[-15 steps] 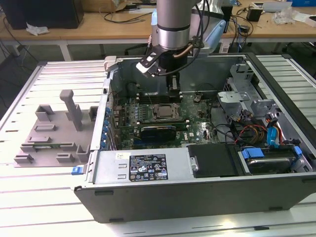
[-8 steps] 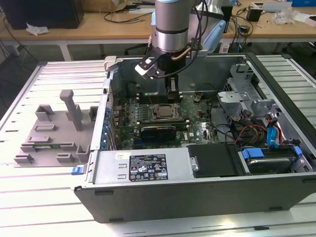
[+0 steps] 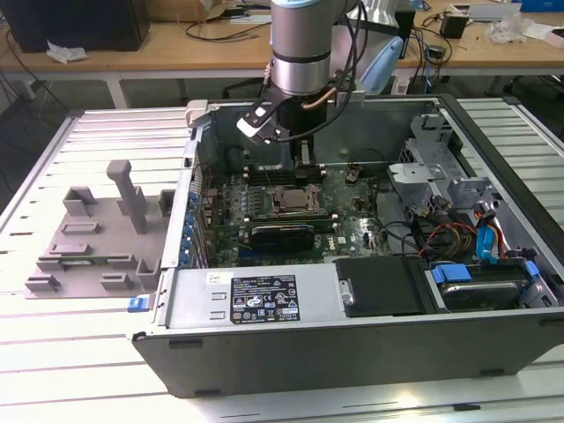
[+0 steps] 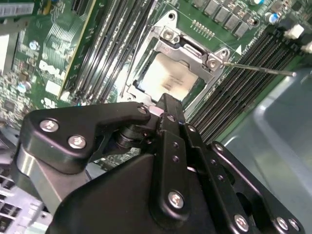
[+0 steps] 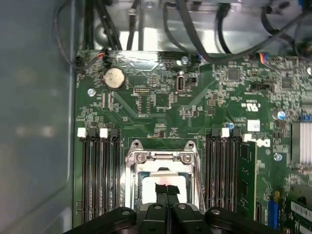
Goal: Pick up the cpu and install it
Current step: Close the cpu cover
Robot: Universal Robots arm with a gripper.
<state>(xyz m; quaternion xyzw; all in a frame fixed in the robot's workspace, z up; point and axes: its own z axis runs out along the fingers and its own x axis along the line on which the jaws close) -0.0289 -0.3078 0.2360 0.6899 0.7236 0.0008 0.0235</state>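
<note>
Straight above the socket frame (image 5: 163,157) the way is open, and the end effector (image 5: 168,187) hangs there. Low memory slots (image 5: 100,180) lie on both sides of it. One upright memory module (image 5: 247,180) and a thin lever (image 4: 261,68) stand near. The case wall (image 3: 379,132) and cables (image 5: 185,19) border the board beyond the socket frame.

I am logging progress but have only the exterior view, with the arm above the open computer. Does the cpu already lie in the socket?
Observer: Yes. In both wrist views the cpu lies flat inside the socket frame, silver top up.
Operator: Does the gripper hold anything?
Observer: No. In the first wrist view the gripper is shut, fingertips together over the cpu; whether they touch it, I cannot tell.
Operator: And the socket lever?
Observer: In the second wrist view a thin lever rod sticks out from the frame's corner, over the memory slots.
</note>
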